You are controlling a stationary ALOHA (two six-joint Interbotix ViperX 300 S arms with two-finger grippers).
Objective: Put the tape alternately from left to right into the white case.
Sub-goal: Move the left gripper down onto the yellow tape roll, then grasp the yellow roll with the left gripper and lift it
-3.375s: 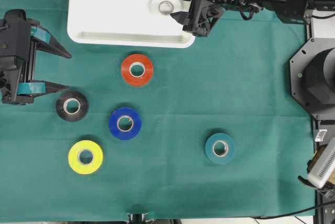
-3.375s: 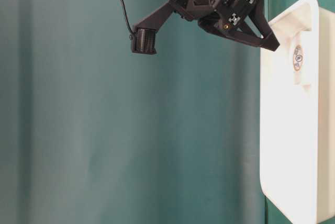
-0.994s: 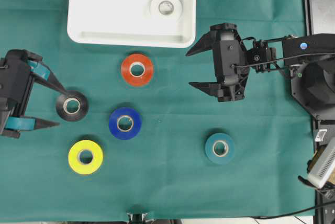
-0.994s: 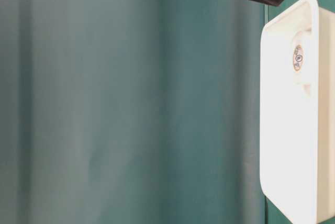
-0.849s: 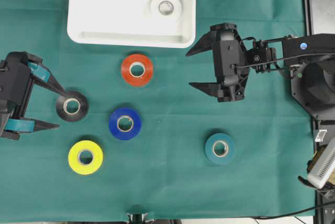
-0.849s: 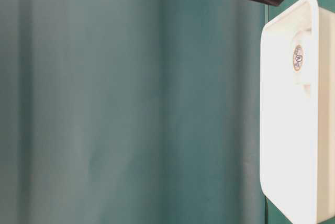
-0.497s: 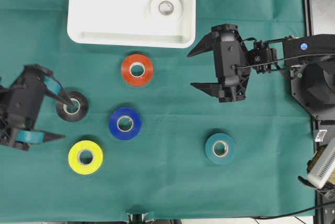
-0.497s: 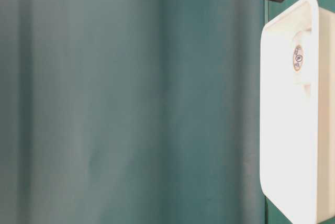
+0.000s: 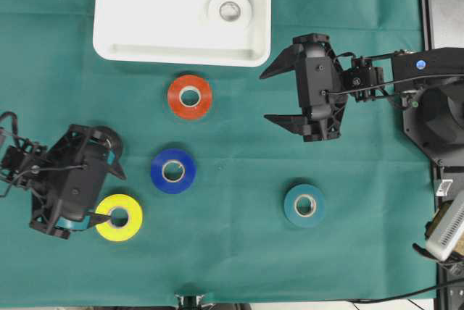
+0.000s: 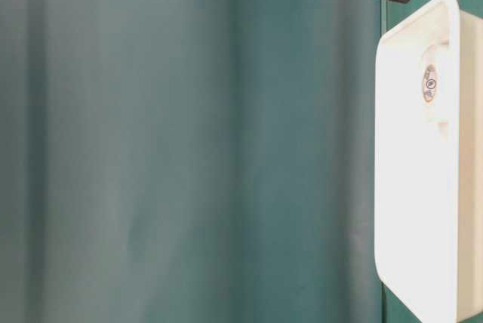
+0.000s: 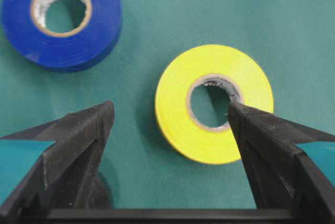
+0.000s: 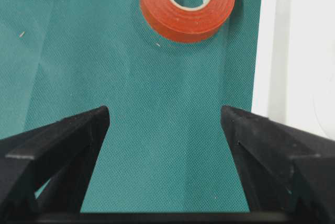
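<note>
White roll [image 9: 230, 8] already lies flat in the white case [image 9: 145, 20], upper-right part, near the rim. Five rolls remain on the green cloth [image 9: 239, 252]: red-orange [image 9: 190, 96] just below the case edge, blue [image 9: 173, 171] mid-left, yellow [image 9: 118, 217] lower left, teal [image 9: 304, 205] lower right. Black roll is mostly hidden under the left arm; a dark edge shows at approx. [image 9: 109, 136].

Left gripper [image 11: 170, 124]: jaws spread wide, nothing between them. In the wrist view one fingertip sits at the yellow roll's rim by its core, the other on bare cloth to the side, so the roll is off-centre in the gap. Judged: lining up for the yellow roll, needs a sideways shift before closing.

Right gripper [image 9: 279, 93]: jaws also apart, empty, hovering over bare cloth right of the red-orange roll, well apart from the teal one. Judged: parked clear so the left arm can take its turn.

Table-level view shows the case wall [image 10: 392, 187] and a finger tip at the top edge, nothing more.
</note>
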